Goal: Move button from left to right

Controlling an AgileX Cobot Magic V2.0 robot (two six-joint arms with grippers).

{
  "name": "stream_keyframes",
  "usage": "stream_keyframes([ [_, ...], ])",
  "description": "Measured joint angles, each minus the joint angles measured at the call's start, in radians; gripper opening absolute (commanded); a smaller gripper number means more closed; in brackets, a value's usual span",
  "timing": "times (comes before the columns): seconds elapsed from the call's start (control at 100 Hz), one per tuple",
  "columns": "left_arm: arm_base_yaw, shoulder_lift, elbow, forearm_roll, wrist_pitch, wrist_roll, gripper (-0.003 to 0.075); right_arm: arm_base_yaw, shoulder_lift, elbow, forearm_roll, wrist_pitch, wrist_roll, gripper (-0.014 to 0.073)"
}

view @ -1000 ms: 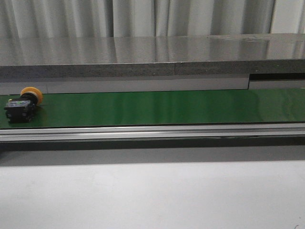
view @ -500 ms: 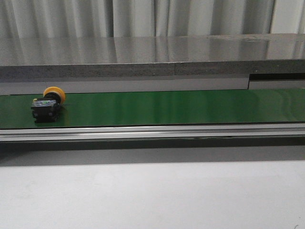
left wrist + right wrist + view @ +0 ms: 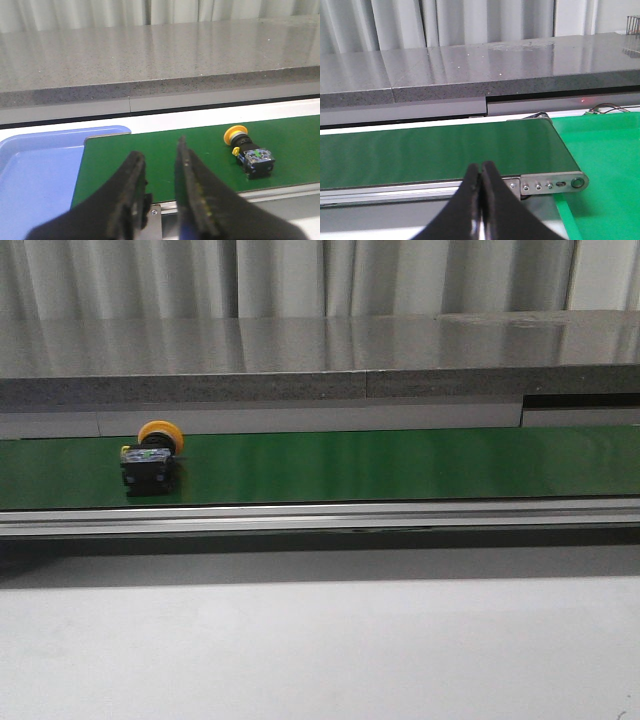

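The button [image 3: 152, 455] lies on its side on the green conveyor belt [image 3: 400, 465], left of the middle in the front view, with its yellow-orange cap toward the back and its black body toward the front. It also shows in the left wrist view [image 3: 247, 151]. My left gripper [image 3: 159, 152] is open and empty, above the belt's left end, apart from the button. My right gripper [image 3: 480, 169] is shut and empty, in front of the belt's right end. No gripper shows in the front view.
A blue tray [image 3: 35, 170] sits off the belt's left end. A green mat [image 3: 605, 165] lies past the belt's right end. A grey stone ledge [image 3: 320, 370] runs behind the belt. A metal rail [image 3: 320, 516] edges the belt's front.
The button has travelled to the right along the belt, from the far left edge to left of the middle. It keeps the same pose.
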Motion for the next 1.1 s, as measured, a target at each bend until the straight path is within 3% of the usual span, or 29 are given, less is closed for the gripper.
stream_keyframes([
  [0.73, 0.000, 0.000, 0.000, 0.000, -0.002, 0.000, -0.0020, 0.000, 0.000, -0.002, 0.000, -0.015, 0.000, -0.0067],
  [0.89, 0.000, 0.000, 0.000, 0.000, -0.002, 0.000, -0.0020, 0.000, 0.008, -0.079, 0.000, 0.013, 0.000, -0.0067],
  [1.1, 0.000, 0.000, 0.000, 0.000, -0.002, 0.000, -0.0020, 0.000, 0.135, -0.259, 0.000, 0.155, 0.000, -0.0067],
])
